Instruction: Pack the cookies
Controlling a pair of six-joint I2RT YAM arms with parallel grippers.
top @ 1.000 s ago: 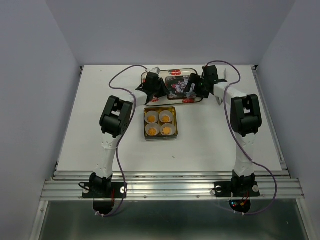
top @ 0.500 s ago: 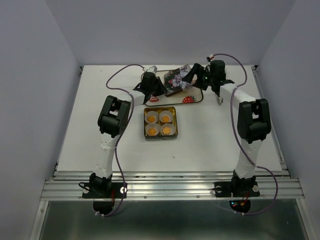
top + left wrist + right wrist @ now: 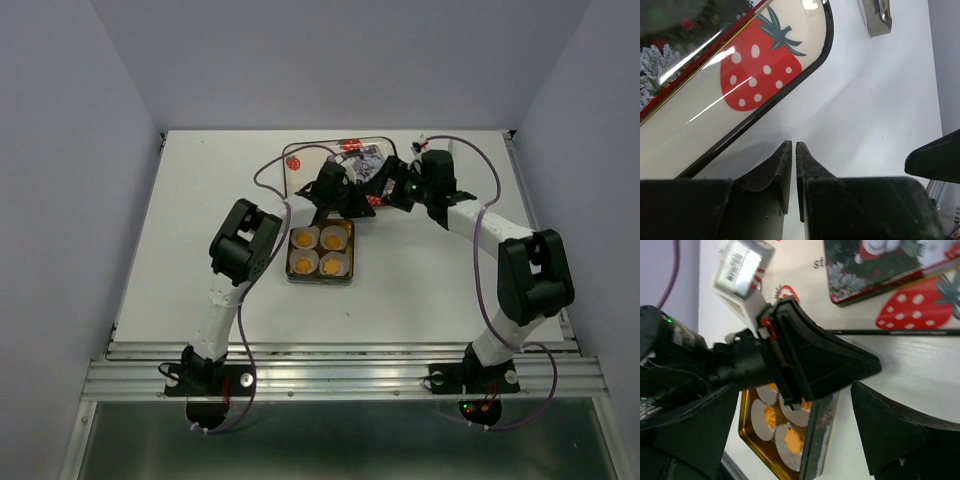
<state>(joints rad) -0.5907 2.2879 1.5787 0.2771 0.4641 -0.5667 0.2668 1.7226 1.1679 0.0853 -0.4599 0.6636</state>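
Observation:
Four orange-yellow cookies (image 3: 304,238) sit in white pleated paper cups inside an open gold tin (image 3: 320,278) at the table's middle. The right wrist view shows them too (image 3: 794,441). My left gripper (image 3: 352,203) is shut and empty, low over the white table just behind the tin; its jaws nearly touch in the left wrist view (image 3: 793,146). My right gripper (image 3: 385,190) is open wide and empty. In its own view (image 3: 795,390) its fingers stand to either side of the left gripper and the tin's far corner.
A cream tray (image 3: 298,163) printed with red strawberries lies at the back of the table, also in the left wrist view (image 3: 715,110). A dark printed tin lid (image 3: 365,160) rests on it, as the right wrist view (image 3: 875,265) shows. White walls enclose the table.
The printed lid, tilted up between the grippers half a second ago, now lies on the tray. The left gripper has come forward from the tray towards the tin; the right one has risen.

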